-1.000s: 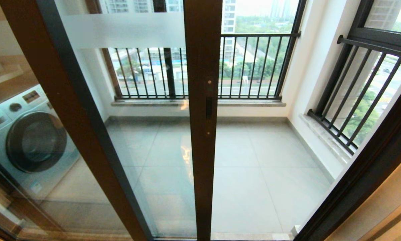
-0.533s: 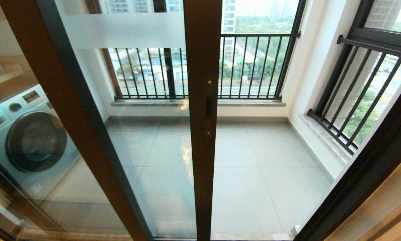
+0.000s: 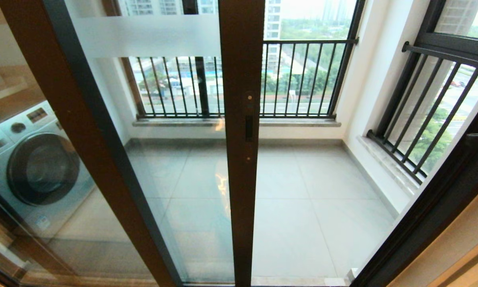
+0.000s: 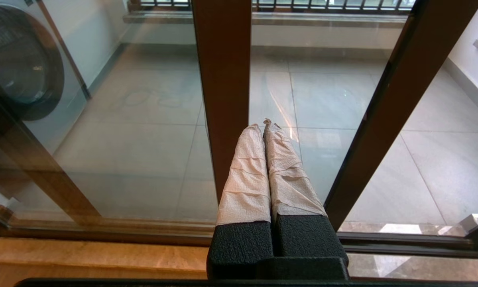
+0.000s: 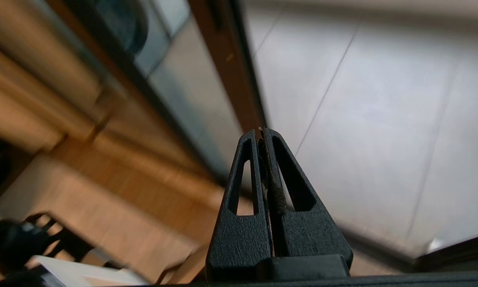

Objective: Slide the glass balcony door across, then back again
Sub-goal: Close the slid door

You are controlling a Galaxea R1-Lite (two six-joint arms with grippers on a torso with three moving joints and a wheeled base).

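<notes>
Standing half across the opening, the glass balcony door (image 3: 175, 131) is not yet touched; the approach is judged barely begun. The left gripper (image 4: 264, 124) and right gripper (image 5: 261, 130) are pressed closed, empty. The stile (image 3: 242, 131) must be reached next.

No readable text anywhere. Frosted band (image 3: 147, 36) on glass balcony door (image 3: 240, 119), upper left of head view: blank, no legible characters. Washing machine (image 3: 31, 163) panel and small sticker at left: markings too small to read.
</notes>
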